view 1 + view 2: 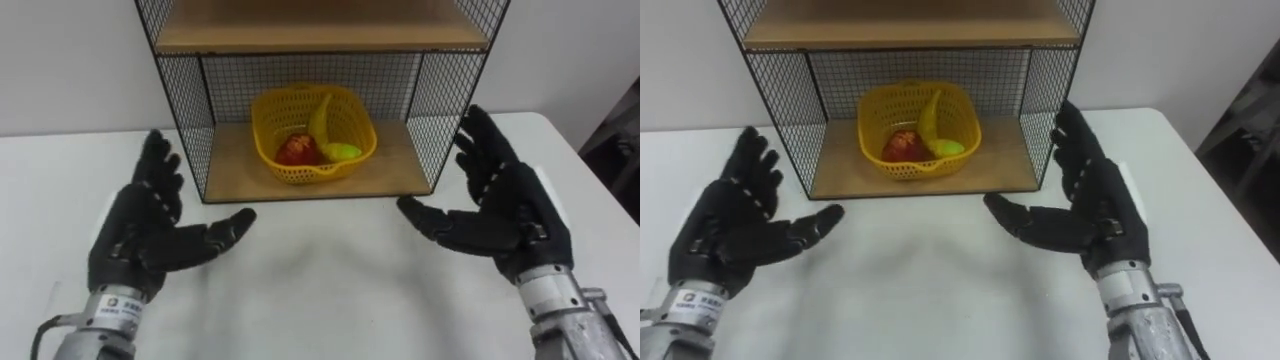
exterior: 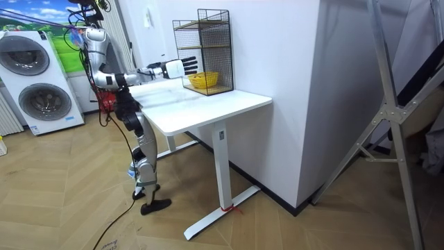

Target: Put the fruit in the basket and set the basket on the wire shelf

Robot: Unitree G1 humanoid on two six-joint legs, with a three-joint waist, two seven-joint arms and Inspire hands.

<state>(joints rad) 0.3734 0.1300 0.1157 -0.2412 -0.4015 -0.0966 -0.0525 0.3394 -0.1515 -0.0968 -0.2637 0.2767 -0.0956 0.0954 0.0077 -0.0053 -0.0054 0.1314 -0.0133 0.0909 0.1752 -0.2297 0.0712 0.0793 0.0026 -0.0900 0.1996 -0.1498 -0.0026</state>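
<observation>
A yellow basket (image 1: 312, 135) (image 1: 920, 130) (image 2: 203, 80) stands on the lower wooden board of the black wire shelf (image 1: 190, 140) (image 1: 790, 120) (image 2: 202, 48). Inside it lie a yellow banana (image 1: 320, 118) (image 1: 931, 112), a red fruit (image 1: 297, 150) (image 1: 902, 146) and a yellow-green fruit (image 1: 341, 152) (image 1: 949, 148). My left hand (image 1: 148, 225) (image 1: 732, 225) hovers open over the white table (image 1: 320, 290) (image 1: 920, 290) in front of the shelf's left side. My right hand (image 1: 500, 205) (image 1: 1085, 205) is open in front of its right side. Both hold nothing.
The wire shelf stands at the table's far edge against a white wall, with an upper wooden board (image 1: 315, 30). In the room view I stand at the table's long side; washing machines (image 2: 35, 80) are behind me on the room view's left.
</observation>
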